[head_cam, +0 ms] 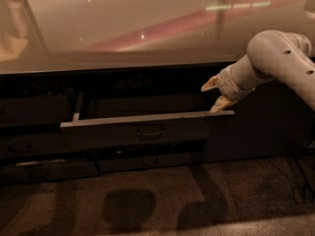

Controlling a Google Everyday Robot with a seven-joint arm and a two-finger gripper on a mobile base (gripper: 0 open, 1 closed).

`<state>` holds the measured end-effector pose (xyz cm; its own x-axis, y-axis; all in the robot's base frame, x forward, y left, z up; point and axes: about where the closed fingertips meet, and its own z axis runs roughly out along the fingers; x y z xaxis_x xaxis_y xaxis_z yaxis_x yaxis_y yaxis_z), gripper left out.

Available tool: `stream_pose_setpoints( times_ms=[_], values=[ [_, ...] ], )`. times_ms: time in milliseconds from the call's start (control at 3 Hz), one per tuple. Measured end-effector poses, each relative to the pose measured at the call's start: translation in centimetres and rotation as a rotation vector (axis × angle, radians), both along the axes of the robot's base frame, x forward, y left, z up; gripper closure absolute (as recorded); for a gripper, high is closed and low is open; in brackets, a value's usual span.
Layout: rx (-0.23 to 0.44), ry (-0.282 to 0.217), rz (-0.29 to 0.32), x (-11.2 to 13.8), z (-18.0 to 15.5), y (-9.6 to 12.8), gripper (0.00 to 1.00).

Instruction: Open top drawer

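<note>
Over the top drawer's three o'clock corner my end effector hangs spread, empty, probably because the drawer already stands out.

The counter spans the upper view, with the cabinet front beneath its near edge. The top drawer sits just under the counter, near the middle, and is pulled out toward the camera, its tray open behind the front. Its handle is at the centre of the front. A lower drawer lies directly below it, and more drawers stack to its left. A door stands to its right. The arm reaches in from the right, before the door. The gripper is at the drawer's right end, just above the front's top edge, jaws apart, one above the other; the lower one seems to touch that edge.
</note>
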<state>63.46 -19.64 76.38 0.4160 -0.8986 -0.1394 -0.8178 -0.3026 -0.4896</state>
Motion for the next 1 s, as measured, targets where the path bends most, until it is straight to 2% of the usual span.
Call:
stream_pose_setpoints(
  times_ms=[667,1000],
  values=[
    [0.0,0.0,0.0,0.0,-0.01,0.0,0.88],
    [0.083,0.027,0.056,0.12,-0.37,0.39,1.0]
  ],
)
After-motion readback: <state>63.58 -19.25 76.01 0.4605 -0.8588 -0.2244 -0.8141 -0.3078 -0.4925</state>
